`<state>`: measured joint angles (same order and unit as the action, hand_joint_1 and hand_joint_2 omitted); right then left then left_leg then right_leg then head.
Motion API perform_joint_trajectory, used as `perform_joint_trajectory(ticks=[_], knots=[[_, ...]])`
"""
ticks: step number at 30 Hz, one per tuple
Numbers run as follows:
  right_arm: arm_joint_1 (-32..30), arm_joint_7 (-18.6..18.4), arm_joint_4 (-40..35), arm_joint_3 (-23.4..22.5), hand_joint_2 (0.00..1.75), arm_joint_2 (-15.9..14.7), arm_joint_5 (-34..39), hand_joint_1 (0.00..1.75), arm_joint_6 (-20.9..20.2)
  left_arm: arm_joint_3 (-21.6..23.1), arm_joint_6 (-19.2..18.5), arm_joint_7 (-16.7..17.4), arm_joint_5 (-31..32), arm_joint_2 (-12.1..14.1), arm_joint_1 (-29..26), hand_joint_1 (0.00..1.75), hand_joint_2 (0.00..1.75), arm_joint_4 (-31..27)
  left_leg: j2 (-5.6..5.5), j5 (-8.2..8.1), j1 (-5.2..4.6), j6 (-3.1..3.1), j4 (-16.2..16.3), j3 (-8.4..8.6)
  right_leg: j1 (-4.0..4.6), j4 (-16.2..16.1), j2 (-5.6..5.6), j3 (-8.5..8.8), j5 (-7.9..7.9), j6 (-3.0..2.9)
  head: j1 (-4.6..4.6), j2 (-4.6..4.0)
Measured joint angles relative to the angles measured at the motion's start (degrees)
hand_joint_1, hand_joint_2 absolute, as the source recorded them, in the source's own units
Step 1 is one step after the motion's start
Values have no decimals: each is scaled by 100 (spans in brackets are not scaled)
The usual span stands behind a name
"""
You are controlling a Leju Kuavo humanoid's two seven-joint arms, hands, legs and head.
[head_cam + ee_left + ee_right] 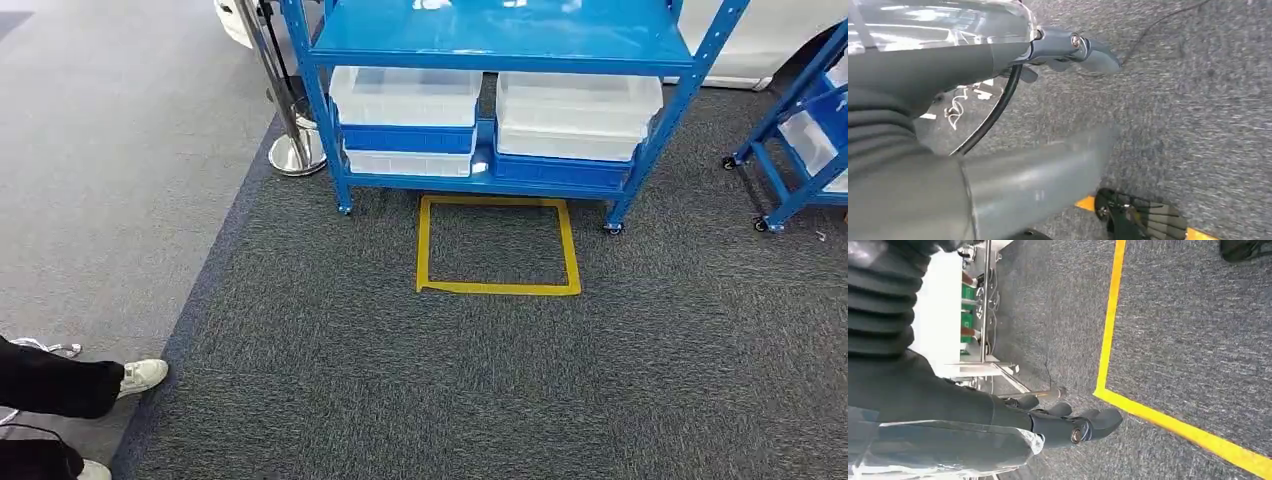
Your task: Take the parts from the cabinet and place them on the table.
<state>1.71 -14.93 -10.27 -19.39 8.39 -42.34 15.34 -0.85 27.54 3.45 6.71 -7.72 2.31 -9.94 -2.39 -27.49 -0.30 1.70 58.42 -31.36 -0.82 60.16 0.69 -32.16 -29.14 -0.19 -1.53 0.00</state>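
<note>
The blue cabinet [500, 40] stands straight ahead on castors. Two clear lidded bins [405, 95] [578, 100] sit on its low shelf, stacked over blue and clear trays [408, 163]; what is inside them is too faint to tell. My left hand [948, 62] hangs over the carpet, its fingers [1068, 47] stretched out and its thumb [1038, 170] apart, gripping nothing. My right hand [998, 410] hangs the same way with its fingers [1088, 422] straight. A clear plastic film [948, 450] lies along each hand.
A yellow tape square [498, 288] marks the dark carpet in front of the cabinet. A chrome post base [297, 155] stands at the cabinet's left corner. A second blue rack [800, 150] is at the right edge. A person's legs and white shoe [143, 375] are at the lower left.
</note>
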Motion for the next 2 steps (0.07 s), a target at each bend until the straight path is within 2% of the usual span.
perform_joint_trajectory(ticks=[2], knots=[[0,-9,-2,-2,175,0,0,0,4,-26,-26,9,-13,0,0,0,175,0,0,-1,7,-67,-4,1,3,2,0,1,-4,-6,0,0]])
